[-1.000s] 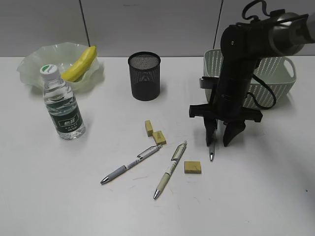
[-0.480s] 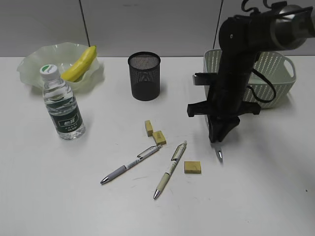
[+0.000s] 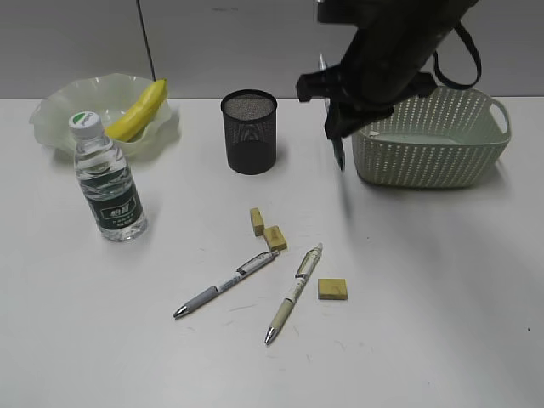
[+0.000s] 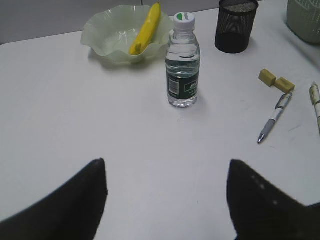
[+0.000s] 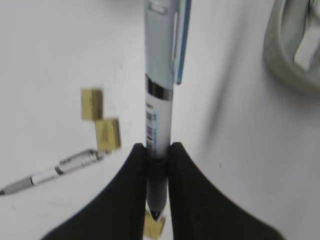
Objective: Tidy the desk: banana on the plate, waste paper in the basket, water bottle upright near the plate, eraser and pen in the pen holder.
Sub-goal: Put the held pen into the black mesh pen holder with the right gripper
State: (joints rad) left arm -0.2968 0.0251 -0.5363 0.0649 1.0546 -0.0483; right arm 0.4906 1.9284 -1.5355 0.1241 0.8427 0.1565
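My right gripper [image 3: 334,127] is shut on a silver pen [image 3: 339,153] and holds it tip down in the air, between the black mesh pen holder [image 3: 249,132] and the green basket [image 3: 433,140]. The right wrist view shows the fingers clamped on the pen [image 5: 159,100]. Two more pens [image 3: 228,283] [image 3: 295,291] and three tan erasers [image 3: 257,221] [image 3: 274,237] [image 3: 332,289] lie on the desk [image 3: 442,323]. The banana [image 3: 140,109] lies in the plate [image 3: 51,119]. The water bottle [image 3: 106,178] stands upright beside it. My left gripper [image 4: 167,162] is open and empty. No waste paper is clearly visible.
The basket's rim [image 5: 287,60] is at the right of the right wrist view, with a white shape inside that I cannot identify. A grey partition wall [image 3: 255,42] runs behind the desk. The left wrist view shows the bottle [image 4: 183,62] ahead of my left gripper.
My right gripper closed on the pen, lifted it off the desk and carried it up and back to the left, towards the pen holder. Nothing else on the desk moved.
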